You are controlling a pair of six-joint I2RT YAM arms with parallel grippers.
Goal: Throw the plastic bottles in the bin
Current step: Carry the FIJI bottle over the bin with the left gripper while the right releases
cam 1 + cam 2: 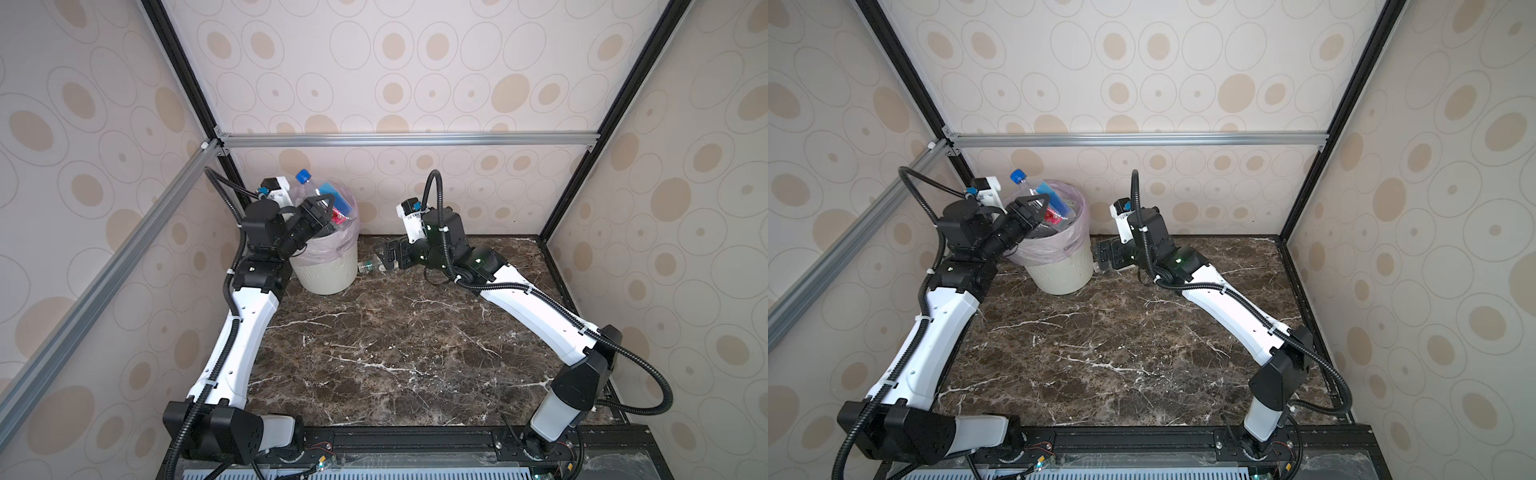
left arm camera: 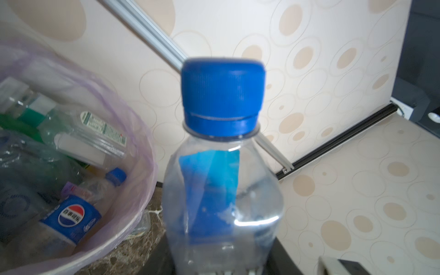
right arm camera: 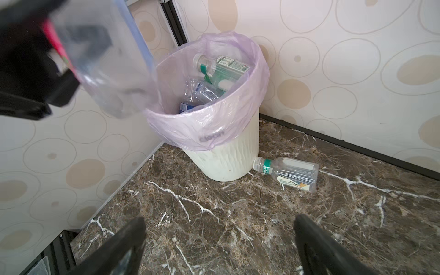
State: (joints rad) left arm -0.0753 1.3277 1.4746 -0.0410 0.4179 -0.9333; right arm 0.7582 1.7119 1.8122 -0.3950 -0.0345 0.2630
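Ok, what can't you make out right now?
- Where the left gripper pinches the held bottle: cut off at the left wrist view's edge.
- The bin, lower contents: covered by upper bottles.
- The table bottle: in top views, mostly behind the right gripper.

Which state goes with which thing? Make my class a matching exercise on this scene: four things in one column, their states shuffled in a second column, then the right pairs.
Things
1. blue-capped bottle
2. white-capped bottle
3. bin
4. right gripper

States
A. lies on the table beside the bin
B. open, holding nothing
C. held in the left gripper
D. lined with a pink bag folded over its rim

Pairs: 1-C, 2-A, 3-D, 4-B
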